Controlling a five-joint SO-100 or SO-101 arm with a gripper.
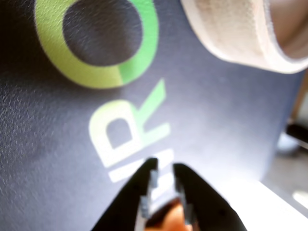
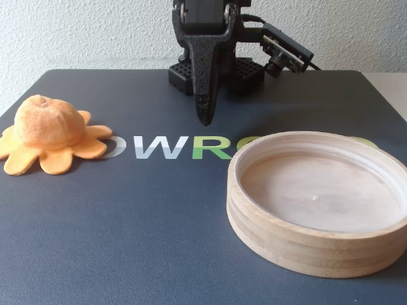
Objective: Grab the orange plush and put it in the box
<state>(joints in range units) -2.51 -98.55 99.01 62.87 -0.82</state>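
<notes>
The orange plush point(image 2: 52, 135) sits well off to the hand's left in the fixed view, flat on the dark tabletop point(image 2: 127, 241), nothing touching it; the hand point(image 2: 205, 117) hangs nose-down over the printed lettering point(image 2: 168, 147), fingers nearly together and holding nothing as far as I can see; the box point(image 2: 318, 244) is down to its right, empty. Risks from here, I'd guess: with so narrow a gap it would just shove the plush away; a soft dome can squish out of a shallow pinch; swinging back low could clip the box rim.
</notes>
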